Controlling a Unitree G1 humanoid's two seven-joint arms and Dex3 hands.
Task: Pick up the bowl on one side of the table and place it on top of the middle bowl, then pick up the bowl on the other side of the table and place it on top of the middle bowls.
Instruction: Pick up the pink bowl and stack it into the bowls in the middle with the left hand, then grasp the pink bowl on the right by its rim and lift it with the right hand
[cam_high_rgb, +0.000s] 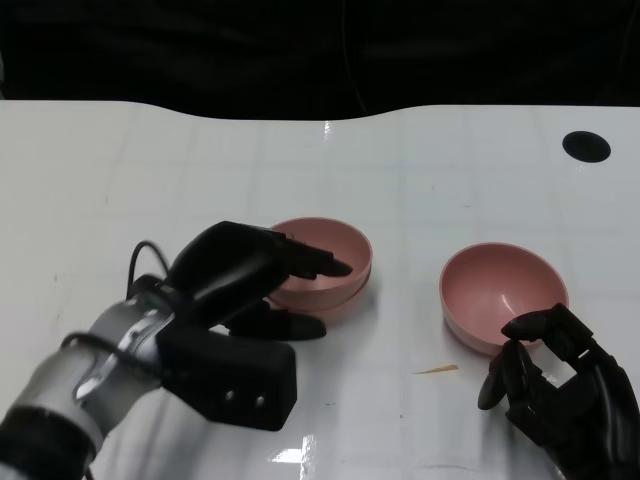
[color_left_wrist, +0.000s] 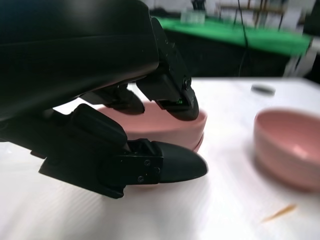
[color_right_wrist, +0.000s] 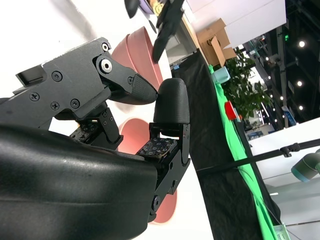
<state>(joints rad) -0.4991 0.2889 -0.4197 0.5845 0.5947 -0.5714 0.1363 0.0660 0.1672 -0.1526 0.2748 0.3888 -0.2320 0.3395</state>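
Two pink bowls sit nested as a stack (cam_high_rgb: 335, 245) (color_left_wrist: 170, 127) at the table's middle. My left hand (cam_high_rgb: 225, 290) (color_left_wrist: 100, 100) hovers at the stack's near-left side, with its fingers (cam_high_rgb: 310, 262) reaching over the rim and its thumb (cam_high_rgb: 290, 325) low outside the wall. The fingers look apart from the bowl. A single pink bowl (cam_high_rgb: 495, 285) (color_left_wrist: 292, 145) (color_right_wrist: 131, 134) stands upright to the right. My right hand (cam_high_rgb: 560, 385) (color_right_wrist: 100, 150) is just in front of that bowl's near rim, fingers curled but apart, holding nothing.
The white table (cam_high_rgb: 200, 170) ends at a black drape along the far edge. A round black hole (cam_high_rgb: 586, 146) lies at the far right. A small orange scrap (cam_high_rgb: 437, 370) (color_left_wrist: 277, 214) lies between the hands.
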